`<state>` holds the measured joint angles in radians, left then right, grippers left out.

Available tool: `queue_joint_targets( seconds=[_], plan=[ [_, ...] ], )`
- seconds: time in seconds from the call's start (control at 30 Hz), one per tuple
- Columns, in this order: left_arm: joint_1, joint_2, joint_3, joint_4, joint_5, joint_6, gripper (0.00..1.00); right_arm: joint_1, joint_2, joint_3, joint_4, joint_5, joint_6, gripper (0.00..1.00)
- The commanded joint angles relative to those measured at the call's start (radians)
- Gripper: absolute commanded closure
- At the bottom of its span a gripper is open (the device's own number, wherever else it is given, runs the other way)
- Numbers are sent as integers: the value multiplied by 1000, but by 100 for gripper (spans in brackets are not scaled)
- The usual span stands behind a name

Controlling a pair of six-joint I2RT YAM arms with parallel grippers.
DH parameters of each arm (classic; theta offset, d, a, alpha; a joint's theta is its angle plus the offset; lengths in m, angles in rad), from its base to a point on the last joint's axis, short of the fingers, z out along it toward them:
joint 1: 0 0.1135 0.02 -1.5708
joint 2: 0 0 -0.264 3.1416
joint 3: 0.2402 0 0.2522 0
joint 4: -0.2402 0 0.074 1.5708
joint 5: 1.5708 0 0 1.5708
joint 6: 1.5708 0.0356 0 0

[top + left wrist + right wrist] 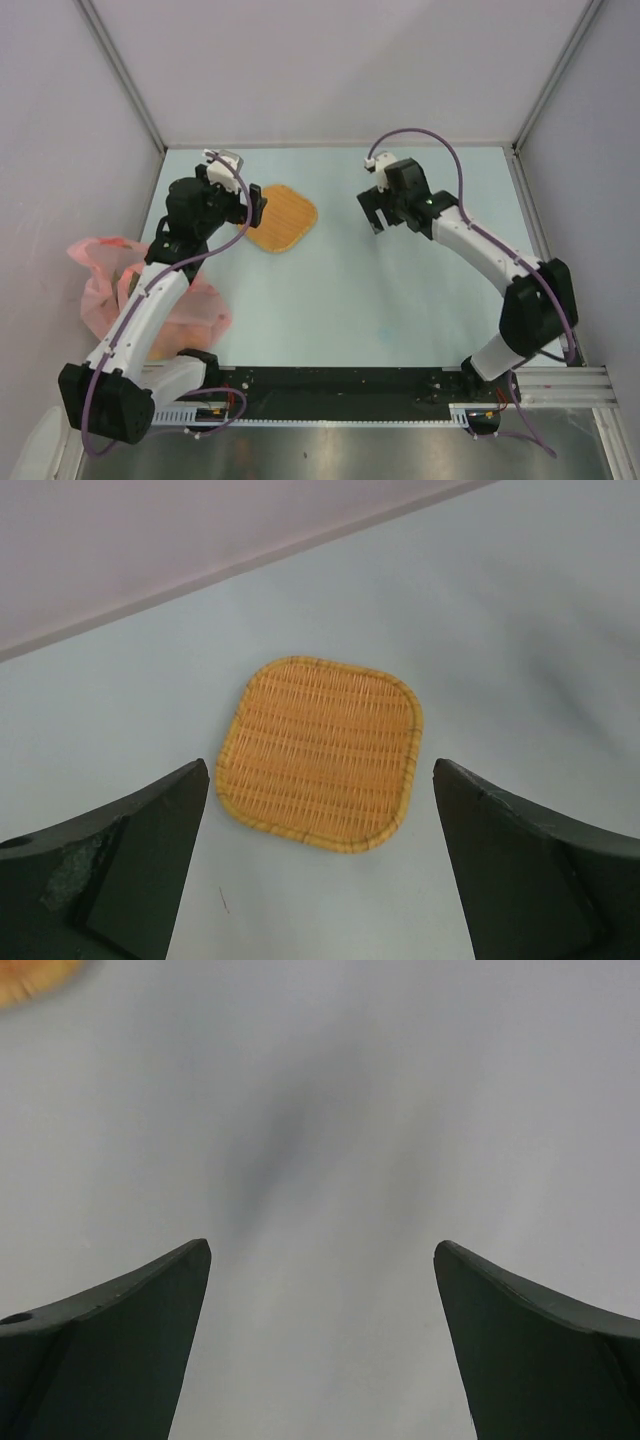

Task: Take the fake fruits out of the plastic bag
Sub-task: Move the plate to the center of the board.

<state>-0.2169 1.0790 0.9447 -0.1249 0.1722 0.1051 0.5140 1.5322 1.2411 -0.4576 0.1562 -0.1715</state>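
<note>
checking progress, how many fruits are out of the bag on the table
0. No fruit lies on the table, only the mat. Any would be hidden in the bag at the left edge, behind its plastic and the left arm.

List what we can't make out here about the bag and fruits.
1. Top view: count and kinds of the fake fruits are unreadable through the crinkled plastic bag.
2. Top view: the left arm crosses the bag, hiding its mouth. Neither wrist view shows the bag.
3. Right wrist view: the woven mat is cut off at the top-left corner and blurred.
</note>
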Motion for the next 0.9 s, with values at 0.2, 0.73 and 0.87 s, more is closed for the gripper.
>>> queue_joint_targets(
  seconds=[0.2,0.73,0.87],
  plan=[
    [-4,-125,175,-241,90,120,0,-8,337,421,-16,-228,237,7],
    [-2,-289,154,-390,-69,268,0,-106,732,544,267,-806,687,6],
    [-4,-297,177,-435,-85,245,0,-101,819,549,356,-876,841,15]
  ],
)
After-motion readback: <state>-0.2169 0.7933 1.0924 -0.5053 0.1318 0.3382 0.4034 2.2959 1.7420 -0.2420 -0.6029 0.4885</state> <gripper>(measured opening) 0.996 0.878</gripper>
